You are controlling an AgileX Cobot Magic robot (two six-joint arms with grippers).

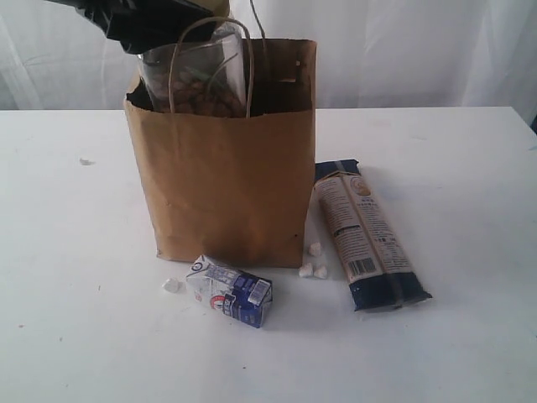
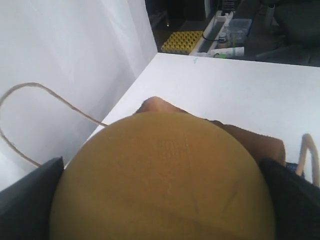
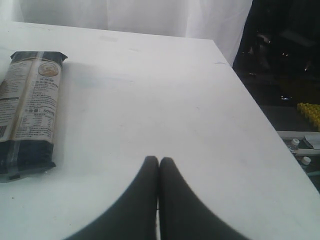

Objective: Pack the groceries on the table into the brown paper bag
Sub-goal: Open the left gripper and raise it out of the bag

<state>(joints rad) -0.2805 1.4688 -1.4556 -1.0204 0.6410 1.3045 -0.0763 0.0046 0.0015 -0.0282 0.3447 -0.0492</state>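
Observation:
The brown paper bag (image 1: 226, 185) stands upright mid-table. A gold-lidded clear jar (image 1: 201, 80) hangs in its mouth, partly below the rim, with my left gripper (image 1: 159, 21) spread wide around its top. In the left wrist view the gold lid (image 2: 165, 180) fills the space between my two black fingers (image 2: 30, 200). A small white-blue carton (image 1: 231, 291) lies in front of the bag. A long dark-blue noodle packet (image 1: 365, 235) lies to its right, also seen in the right wrist view (image 3: 30, 110). My right gripper (image 3: 159, 162) is shut and empty over the table (image 1: 470, 168), out of the exterior view.
Small white crumbs (image 1: 312, 264) lie by the bag's front corner, another one (image 1: 173, 285) left of the carton. The bag's cord handle (image 2: 30, 90) loops beside the jar. The table's edge (image 3: 250, 105) drops off to dark floor clutter. A white curtain hangs behind.

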